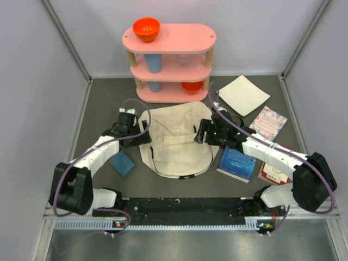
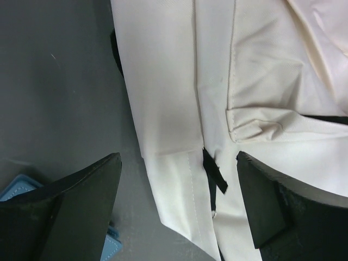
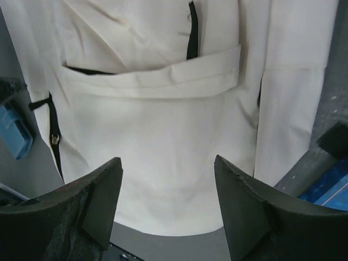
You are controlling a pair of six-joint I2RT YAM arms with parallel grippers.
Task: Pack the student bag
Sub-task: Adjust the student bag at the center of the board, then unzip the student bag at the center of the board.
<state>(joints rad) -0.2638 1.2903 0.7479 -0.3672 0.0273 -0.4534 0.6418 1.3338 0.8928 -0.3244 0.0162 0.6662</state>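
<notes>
On the table (image 1: pixel 103 103), under left gripper (image 2: pixel 179 174) and right gripper (image 3: pixel 168 185), the first spread wide, the second partly open, both grasping nothing: the student bag (image 1: pixel 174 147), lying flat, limp cream cloth, dark zippers, thin black straps. Risk of pinching a single slack layer or snagging a strap; mouth possibly shut, hard to tell.

In the left wrist view the student bag (image 2: pixel 168 81) runs off the top, right and bottom edges. A blue case (image 2: pixel 22 187) is cut by the left edge and half hidden behind one finger (image 2: pixel 70 201) of the left gripper (image 2: pixel 178 157). From above, the right arm (image 1: pixel 272 149) covers a corner of the blue book (image 1: pixel 237 163) and much of a red and white packet (image 1: pixel 272 174), its print too small to read. On the pink shelf (image 1: pixel 168 38), a pale thing (image 1: pixel 185 60) on the middle level is too faint to name
</notes>
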